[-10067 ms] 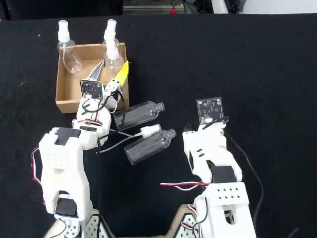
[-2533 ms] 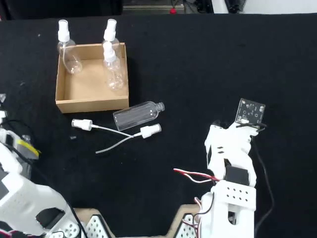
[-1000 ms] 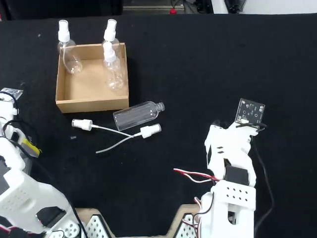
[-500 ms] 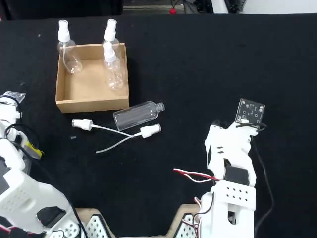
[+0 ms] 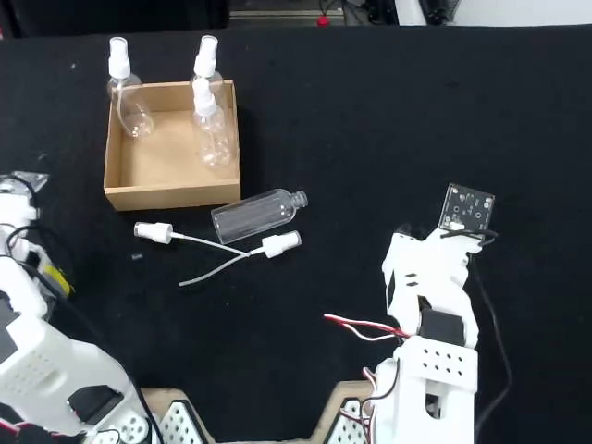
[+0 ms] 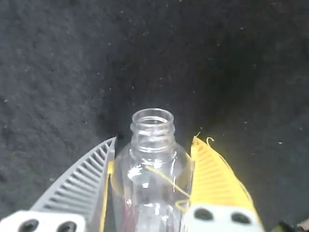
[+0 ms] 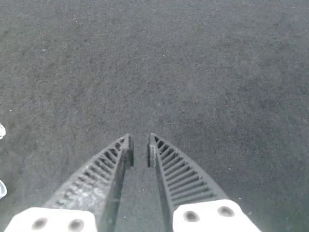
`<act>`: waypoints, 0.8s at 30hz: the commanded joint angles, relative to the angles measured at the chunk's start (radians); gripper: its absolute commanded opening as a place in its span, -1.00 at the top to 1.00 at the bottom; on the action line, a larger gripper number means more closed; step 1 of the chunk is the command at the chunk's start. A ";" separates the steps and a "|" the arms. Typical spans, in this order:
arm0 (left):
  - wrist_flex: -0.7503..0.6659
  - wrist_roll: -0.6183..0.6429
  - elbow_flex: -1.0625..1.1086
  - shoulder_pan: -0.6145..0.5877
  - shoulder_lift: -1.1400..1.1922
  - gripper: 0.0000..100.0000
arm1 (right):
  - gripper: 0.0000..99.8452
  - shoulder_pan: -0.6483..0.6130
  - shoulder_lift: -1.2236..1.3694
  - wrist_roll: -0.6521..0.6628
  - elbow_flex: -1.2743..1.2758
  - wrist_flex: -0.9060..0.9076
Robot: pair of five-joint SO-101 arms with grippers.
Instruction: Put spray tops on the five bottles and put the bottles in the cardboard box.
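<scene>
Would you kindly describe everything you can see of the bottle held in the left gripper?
The bottle is clear and plastic-looking, with rounded shoulders and a threaded neck whose mouth is open; it has no spray top. The left gripper is shut on its body, the ribbed grey finger against one side and the yellow finger against the other, with the neck sticking out past the fingertips. Its lower part is hidden. Beyond it lies the black table cloth; whether the bottle touches it cannot be told.
</scene>
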 commanded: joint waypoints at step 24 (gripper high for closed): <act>-0.132 0.700 0.338 0.143 -0.535 0.72 | 0.87 -0.480 -0.024 0.393 -0.331 0.408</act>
